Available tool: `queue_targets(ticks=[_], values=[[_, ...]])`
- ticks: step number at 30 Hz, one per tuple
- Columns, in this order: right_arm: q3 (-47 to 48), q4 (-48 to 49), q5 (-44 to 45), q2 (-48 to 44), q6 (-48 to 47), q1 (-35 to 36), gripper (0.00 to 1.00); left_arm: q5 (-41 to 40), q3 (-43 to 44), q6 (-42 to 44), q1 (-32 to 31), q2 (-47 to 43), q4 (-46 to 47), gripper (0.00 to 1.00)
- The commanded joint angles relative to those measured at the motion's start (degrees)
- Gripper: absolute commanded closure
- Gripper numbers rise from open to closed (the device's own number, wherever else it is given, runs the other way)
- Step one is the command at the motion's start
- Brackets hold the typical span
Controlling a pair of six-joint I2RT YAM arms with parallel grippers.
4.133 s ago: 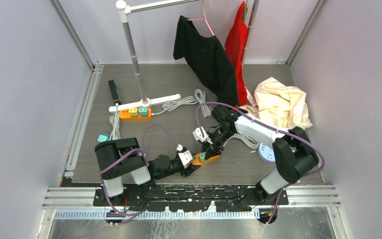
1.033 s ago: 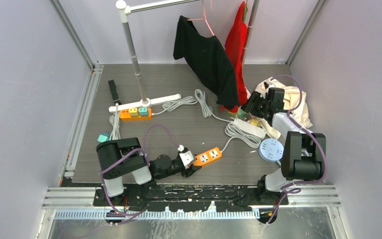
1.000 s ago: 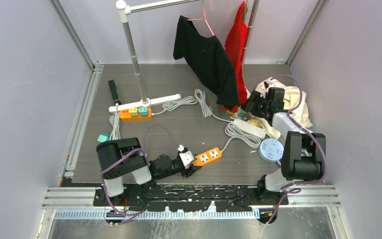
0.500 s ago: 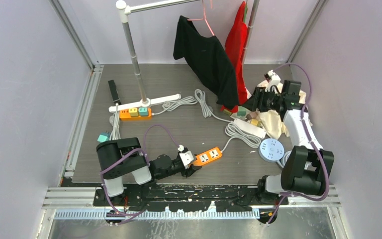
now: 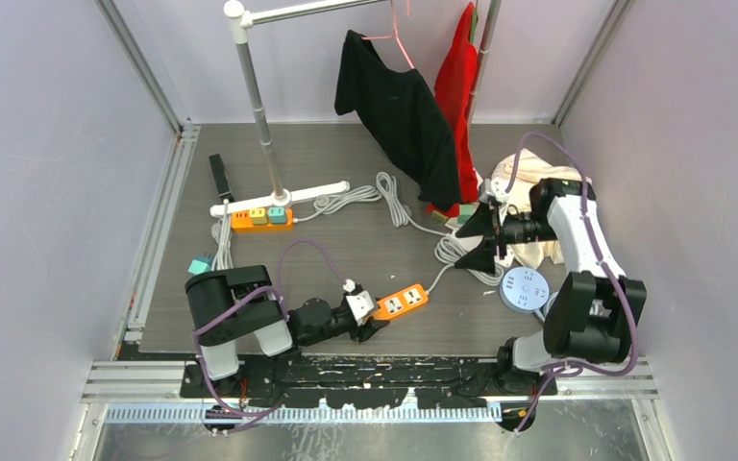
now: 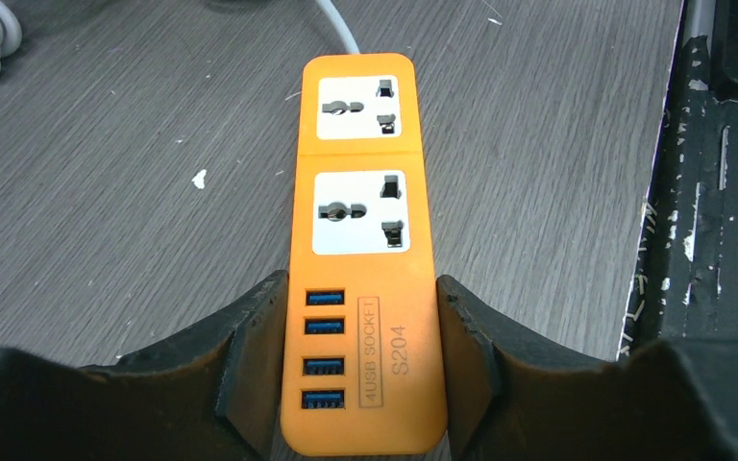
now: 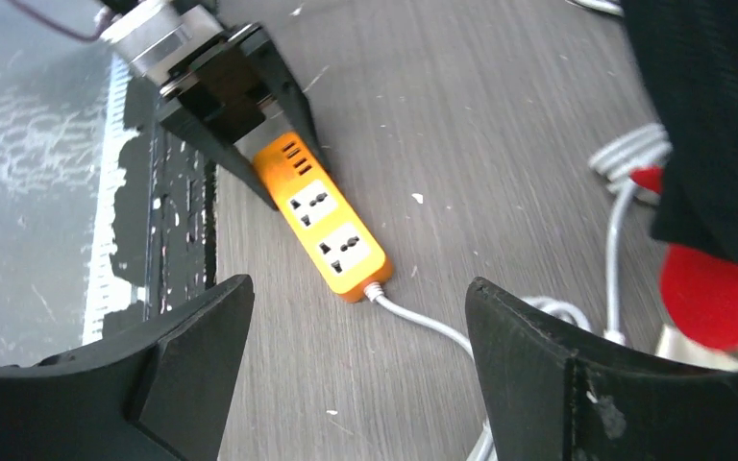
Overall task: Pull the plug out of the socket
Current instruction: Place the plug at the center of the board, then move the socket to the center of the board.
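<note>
Grey wood-grain table (image 5: 346,163) inside pale-walled enclosure. Orange power strip (image 5: 401,303) lies flat near front edge, both outlets uncovered, white cord (image 7: 423,325) leaving far end. Left gripper (image 6: 360,370) clamped on strip's USB end, fingers (image 6: 250,355) pressed to both long sides. Right gripper (image 5: 485,240) raised above table near coiled white cable (image 5: 447,252), jaws wide apart, nothing between. Black garment (image 5: 394,106) and red garment (image 5: 456,77) hang behind.
</note>
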Motion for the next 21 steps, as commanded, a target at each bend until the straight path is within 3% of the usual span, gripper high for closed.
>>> queue_targets(ticks=[1, 4, 6, 8, 10, 14, 17, 21], values=[[1.22, -18.37, -2.77, 3.49, -26.55, 4.21, 0.13, -0.79, -1.30, -0.43, 0.35, -2.65, 1.19, 0.35], [0.76, -17.51, -0.93, 5.08, -27.77, 8.09, 0.12, -2.83, -2.44, -2.12, 0.35, -6.94, 1.14, 0.18], [0.29, -14.01, 0.62, 5.16, -24.70, 10.65, 0.11, -3.07, -3.57, -3.10, 0.34, -10.77, 0.22, 0.14], [-0.95, -6.31, 2.89, 3.84, -15.95, 13.95, 0.11, -2.60, -3.76, -3.85, 0.34, -16.16, -4.52, 0.13], [-3.65, 6.23, 6.57, 0.86, -3.56, 17.51, 0.11, -2.04, -2.50, -5.12, 0.30, -23.68, -15.25, 0.13], [-13.47, 34.25, 19.00, -7.62, 18.80, 27.34, 0.04, -4.41, 6.21, -8.46, 0.36, -42.36, -54.26, 0.09], [-14.80, 38.60, 22.59, -7.65, 20.17, 32.73, 0.00, -8.54, 8.37, -10.71, 0.58, -53.83, -69.58, 0.06], [-16.09, 40.45, 25.43, -4.97, 18.04, 38.81, 0.00, -13.85, 6.85, -15.40, 0.86, -65.44, -79.27, 0.00]])
